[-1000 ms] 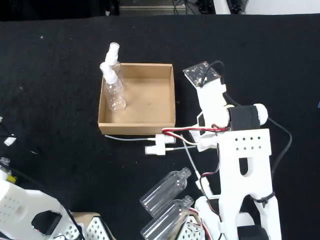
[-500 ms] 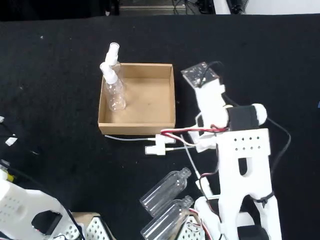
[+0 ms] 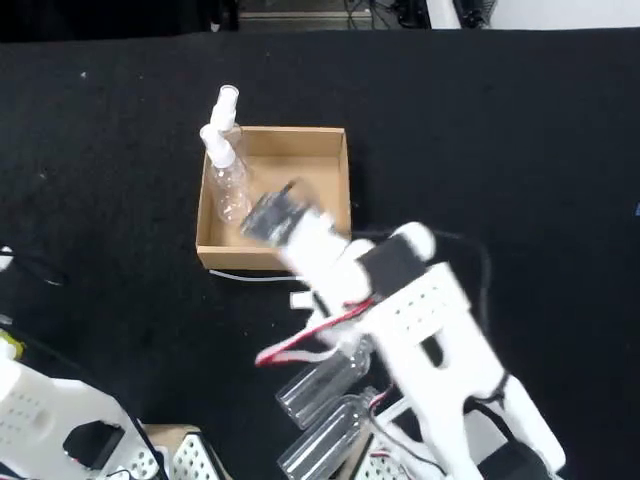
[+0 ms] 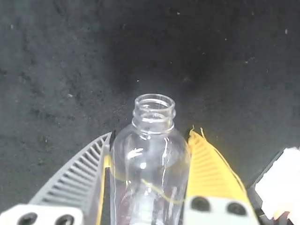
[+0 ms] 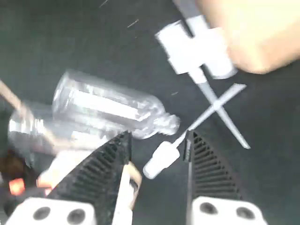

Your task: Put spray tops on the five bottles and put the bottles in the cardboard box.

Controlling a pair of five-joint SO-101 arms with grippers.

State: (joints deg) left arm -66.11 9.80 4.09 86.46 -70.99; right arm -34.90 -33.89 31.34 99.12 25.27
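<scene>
black surface (image 3: pixel 520 120) holds box (image 3: pixel 347 170); left end effector (image 4: pixel 151 137) clamps uncapped bottle (image 4: pixel 150 157); right end effector (image 5: pixel 158 139), part open, above spray top (image 5: pixel 160 159).

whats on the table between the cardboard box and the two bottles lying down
Loose spray tops with crossed dip tubes lie between the cardboard box and the lying bottles, seen in the right wrist view.

Black ribbed jaws stand apart (small white spray top (image 5: pixel 160 161) between them); clear plastic bottle (image 5: pixel 110 110) lies on black surface (image 5: pixel 70 33).
</scene>
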